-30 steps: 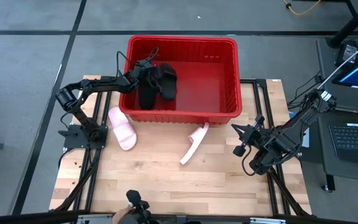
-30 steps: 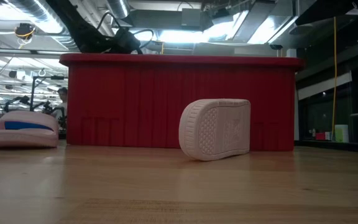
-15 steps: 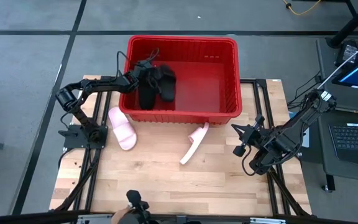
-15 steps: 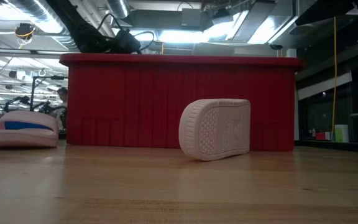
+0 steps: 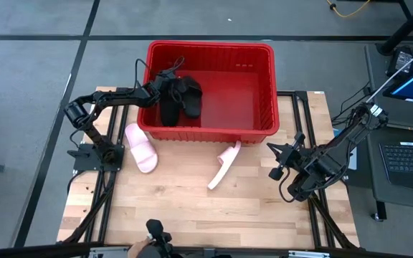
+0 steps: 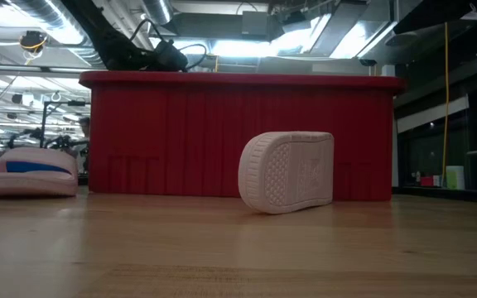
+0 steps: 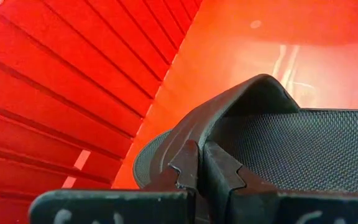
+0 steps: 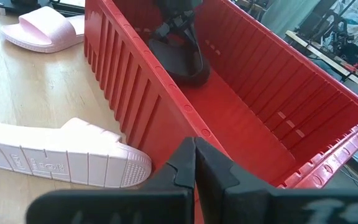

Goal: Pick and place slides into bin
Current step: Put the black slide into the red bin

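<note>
Bin (image 5: 264, 86) is showing bright red all over, walls ribbed in vertical lines, floor glossy with pale glare. Two slides in the bin are reading matte black (image 5: 169, 111) (image 5: 193, 97); the one by the left gripper (image 7: 201, 177) is showing a fine dotted mesh texture on its footbed (image 7: 303, 149). Two slides on the table are showing pale pink: the flat one (image 5: 141, 147) is showing blue in the opening under its strap in the low view (image 6: 30, 166), the one on edge (image 5: 223, 165) is showing a small diamond tread on its sole (image 6: 288, 174). Table (image 5: 192, 208) is showing light wood grain. Both arms and the right gripper (image 8: 194, 168) are looking dark grey-black.
</note>
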You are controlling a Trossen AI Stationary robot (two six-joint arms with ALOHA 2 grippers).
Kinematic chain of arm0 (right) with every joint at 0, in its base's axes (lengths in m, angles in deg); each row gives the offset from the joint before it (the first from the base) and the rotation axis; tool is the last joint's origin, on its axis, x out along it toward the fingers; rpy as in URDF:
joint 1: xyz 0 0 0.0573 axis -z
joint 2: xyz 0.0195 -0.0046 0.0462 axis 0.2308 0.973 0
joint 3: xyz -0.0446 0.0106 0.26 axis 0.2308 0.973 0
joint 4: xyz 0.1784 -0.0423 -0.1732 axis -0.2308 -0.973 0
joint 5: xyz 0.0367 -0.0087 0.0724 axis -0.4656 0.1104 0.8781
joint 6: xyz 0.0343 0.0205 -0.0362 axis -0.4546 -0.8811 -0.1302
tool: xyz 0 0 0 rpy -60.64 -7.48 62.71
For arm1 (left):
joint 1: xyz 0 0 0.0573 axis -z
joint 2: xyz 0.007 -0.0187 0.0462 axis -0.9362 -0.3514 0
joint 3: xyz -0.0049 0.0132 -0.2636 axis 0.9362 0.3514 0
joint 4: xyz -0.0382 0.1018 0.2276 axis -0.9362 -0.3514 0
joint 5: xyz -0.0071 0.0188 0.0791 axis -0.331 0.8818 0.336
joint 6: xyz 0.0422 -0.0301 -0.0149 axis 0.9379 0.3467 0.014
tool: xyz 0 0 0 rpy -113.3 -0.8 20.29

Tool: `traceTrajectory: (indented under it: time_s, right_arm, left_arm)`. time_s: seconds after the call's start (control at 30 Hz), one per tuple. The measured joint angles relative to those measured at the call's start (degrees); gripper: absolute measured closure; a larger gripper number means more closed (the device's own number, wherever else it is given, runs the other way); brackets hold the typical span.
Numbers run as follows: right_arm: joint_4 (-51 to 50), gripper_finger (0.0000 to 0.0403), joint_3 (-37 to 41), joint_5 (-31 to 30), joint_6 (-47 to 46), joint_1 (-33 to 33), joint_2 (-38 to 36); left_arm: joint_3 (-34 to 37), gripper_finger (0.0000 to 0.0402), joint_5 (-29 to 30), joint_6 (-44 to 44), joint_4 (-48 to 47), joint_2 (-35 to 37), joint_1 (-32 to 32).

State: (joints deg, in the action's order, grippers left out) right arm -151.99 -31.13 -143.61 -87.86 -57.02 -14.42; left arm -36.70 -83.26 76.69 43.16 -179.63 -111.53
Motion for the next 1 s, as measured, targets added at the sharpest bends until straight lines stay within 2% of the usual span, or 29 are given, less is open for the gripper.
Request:
traceTrajectory:
  time_s: [0.5,0.63,1.0]
  right_arm:
    - [0.00,0.0393,0.00,-0.02,0.09,0.01,0.00]
    - [0.00,0.0393,0.00,-0.02,0.62,0.00,0.00]
    - [0.02,0.0393,0.00,-0.61,1.18,0.00,0.00]
  left_arm:
    - [-0.02,0.0399,-0.05,-0.04,2.16,0.00,0.00]
    - [-0.02,0.0399,-1.84,-0.05,3.41,-0.02,-0.01]
    - [-4.21,0.0399,-2.11,-0.09,0.13,-1.03,0.00]
